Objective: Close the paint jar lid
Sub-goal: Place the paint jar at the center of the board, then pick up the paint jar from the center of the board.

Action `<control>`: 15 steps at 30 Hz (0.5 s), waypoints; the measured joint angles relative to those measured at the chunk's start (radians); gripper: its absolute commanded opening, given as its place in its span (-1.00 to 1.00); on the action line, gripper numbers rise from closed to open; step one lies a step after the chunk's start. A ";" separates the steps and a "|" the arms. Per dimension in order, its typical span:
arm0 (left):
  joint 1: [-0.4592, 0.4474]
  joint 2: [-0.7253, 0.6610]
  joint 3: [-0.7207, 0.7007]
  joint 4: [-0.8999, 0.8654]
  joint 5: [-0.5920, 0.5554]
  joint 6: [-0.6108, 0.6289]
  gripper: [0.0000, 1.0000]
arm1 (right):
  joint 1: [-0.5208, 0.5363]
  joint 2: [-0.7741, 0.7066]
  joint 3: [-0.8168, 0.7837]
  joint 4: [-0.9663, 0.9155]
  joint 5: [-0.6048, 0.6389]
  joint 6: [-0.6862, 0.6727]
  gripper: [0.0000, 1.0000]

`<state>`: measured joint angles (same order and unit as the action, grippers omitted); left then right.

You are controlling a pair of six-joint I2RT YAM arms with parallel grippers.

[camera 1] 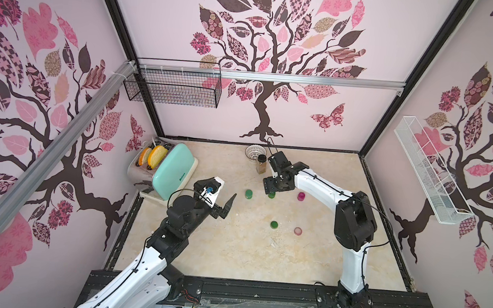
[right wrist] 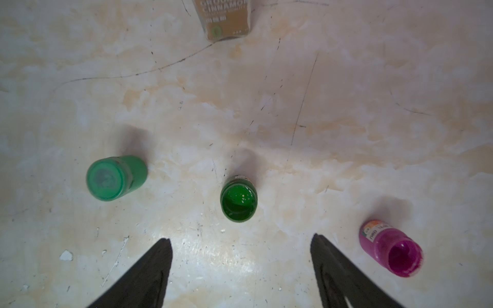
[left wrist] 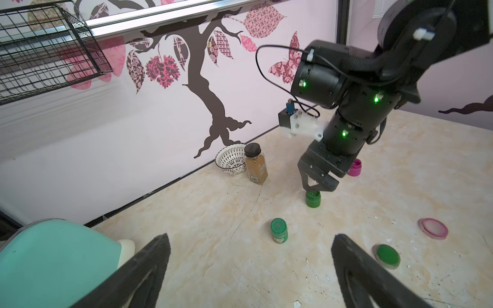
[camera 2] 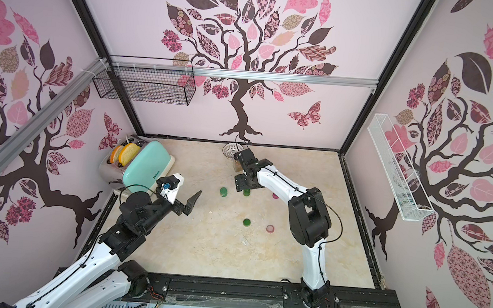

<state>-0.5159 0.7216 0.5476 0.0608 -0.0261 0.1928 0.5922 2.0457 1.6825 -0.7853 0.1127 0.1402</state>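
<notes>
Top views, table: the beige marbled tabletop [camera 1: 230,251] is filling the lower centre of the frame.
Box: a mint-green rounded plastic box [camera 1: 173,169] is sitting at the table's left edge.
Right gripper: the right gripper [right wrist: 241,238] is pointing down just over the open green paint jar [right wrist: 239,201], jaws spread, pinching nothing.
Left gripper: the left gripper [left wrist: 250,237] is hovering left of centre, jaws spread wide, holding nothing.
Spice jar: a brown glass spice jar with a black cap [camera 1: 261,163] is standing just beside a white patterned bowl [camera 1: 254,152] at upper centre.
Open jar: the open green paint jar is standing upright at frame centre, between a capped green paint jar [camera 1: 248,194] and an open pink paint jar [camera 1: 301,196].
Lids: the round green lid [camera 1: 274,224] and a round pink lid [camera 1: 298,231] are lying flat lower in the frame, well apart from the jars.
</notes>
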 measured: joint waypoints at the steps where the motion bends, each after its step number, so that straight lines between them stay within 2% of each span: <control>1: 0.000 0.008 0.011 -0.004 -0.011 -0.014 0.96 | 0.000 0.018 0.007 -0.002 0.001 0.002 0.59; 5: 0.000 0.029 0.054 -0.028 -0.046 -0.052 0.96 | 0.000 0.069 0.033 -0.012 0.006 0.013 0.48; 15: 0.000 0.031 0.060 -0.042 -0.088 -0.064 0.96 | 0.000 0.154 0.098 -0.029 0.021 0.035 0.18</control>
<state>-0.5159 0.7521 0.6075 0.0185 -0.1143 0.1291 0.5922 2.1998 1.7805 -0.8146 0.1333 0.1749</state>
